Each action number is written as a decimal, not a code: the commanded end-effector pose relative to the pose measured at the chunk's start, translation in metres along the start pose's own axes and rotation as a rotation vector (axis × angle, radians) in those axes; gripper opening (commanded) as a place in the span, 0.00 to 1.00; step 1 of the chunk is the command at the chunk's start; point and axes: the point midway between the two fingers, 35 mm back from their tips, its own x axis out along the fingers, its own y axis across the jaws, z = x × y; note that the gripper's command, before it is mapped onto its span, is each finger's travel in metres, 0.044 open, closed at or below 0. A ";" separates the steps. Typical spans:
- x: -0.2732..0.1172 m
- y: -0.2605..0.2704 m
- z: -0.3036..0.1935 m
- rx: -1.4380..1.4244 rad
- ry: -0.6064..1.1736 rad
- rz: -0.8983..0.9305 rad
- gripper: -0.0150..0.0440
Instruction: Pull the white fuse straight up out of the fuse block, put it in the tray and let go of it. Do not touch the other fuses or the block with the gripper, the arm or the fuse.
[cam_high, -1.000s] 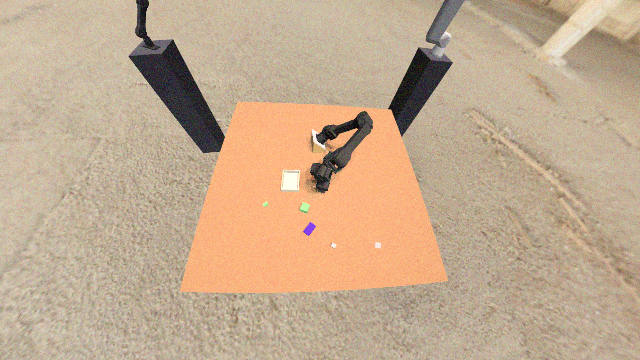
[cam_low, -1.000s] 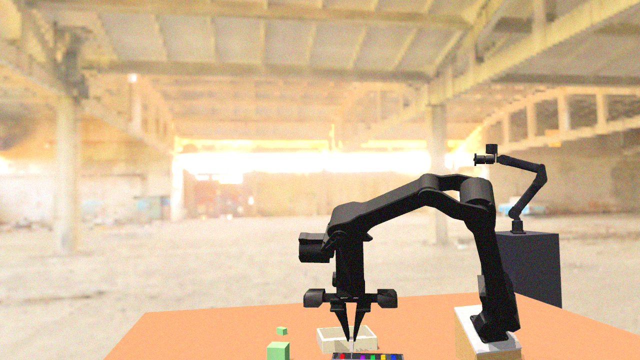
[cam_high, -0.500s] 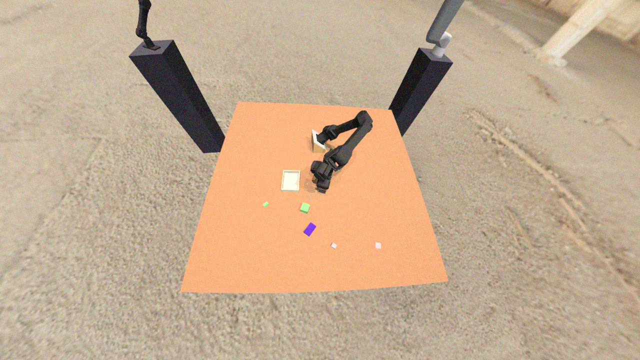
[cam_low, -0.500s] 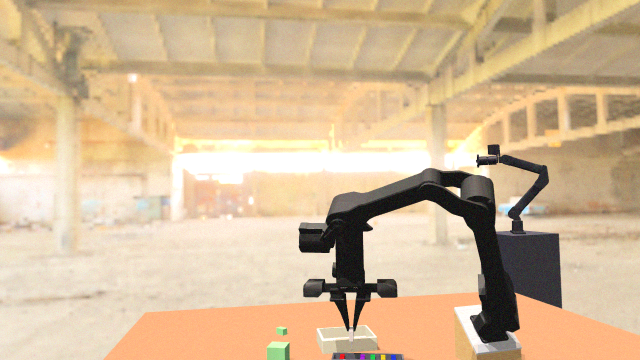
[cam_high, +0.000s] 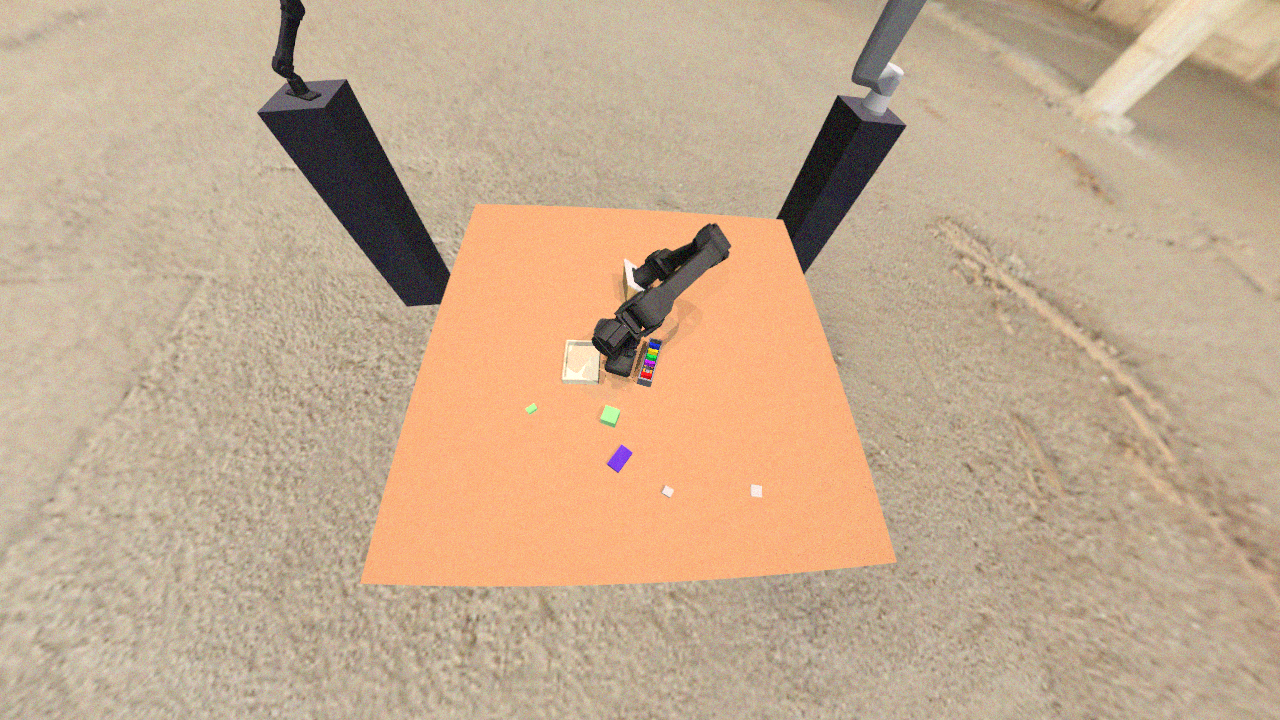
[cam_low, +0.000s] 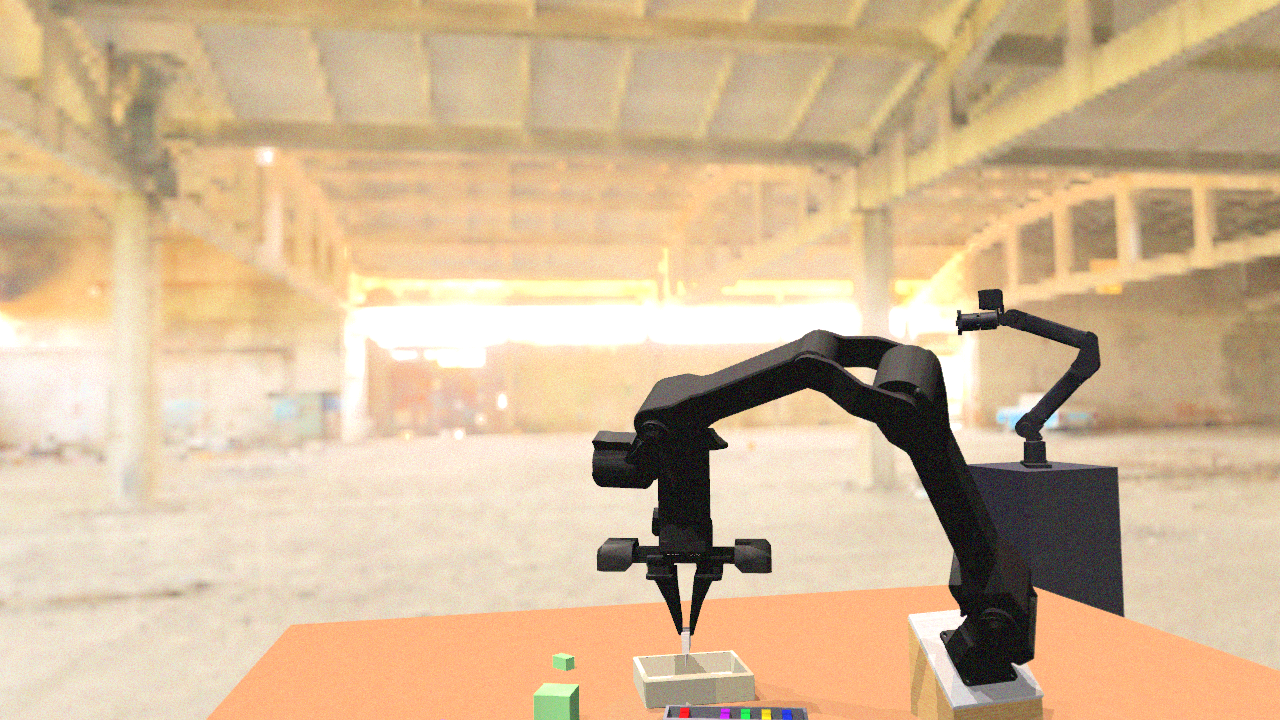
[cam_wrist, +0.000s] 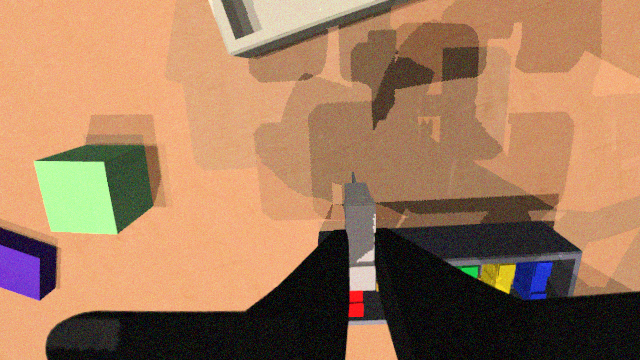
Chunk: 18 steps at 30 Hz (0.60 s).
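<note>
My gripper (cam_low: 685, 632) is shut on the white fuse (cam_low: 685, 642) (cam_wrist: 361, 235), which hangs upright with its thin prongs down, clear of the block. They are in the air over the strip of table between block and tray. The dark fuse block (cam_high: 644, 382) (cam_wrist: 500, 240) still holds red (cam_wrist: 356, 302) (cam_low: 684, 713), purple (cam_low: 725, 713), green (cam_wrist: 469, 271), yellow (cam_wrist: 505, 277) and blue (cam_wrist: 540, 280) fuses; a finger hides the purple one in the wrist view. The cream tray (cam_high: 564, 362) (cam_low: 671, 691) (cam_wrist: 270, 37) lies beyond the fuse in the wrist view. The top view hides the fingertips.
A green cube (cam_high: 610, 415) (cam_low: 555, 702) (cam_wrist: 77, 197) stands near the tray and block. A small green block (cam_high: 531, 408) (cam_low: 563, 661), a purple block (cam_high: 619, 458) (cam_wrist: 22, 272) and two small whitish pieces (cam_high: 667, 491) (cam_high: 756, 490) lie farther off.
</note>
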 end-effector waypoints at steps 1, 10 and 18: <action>0.000 0.005 0.029 -0.004 -0.007 -0.001 0.25; 0.001 0.008 0.092 -0.005 -0.006 -0.003 0.25; 0.005 0.005 0.129 -0.008 -0.001 -0.006 0.25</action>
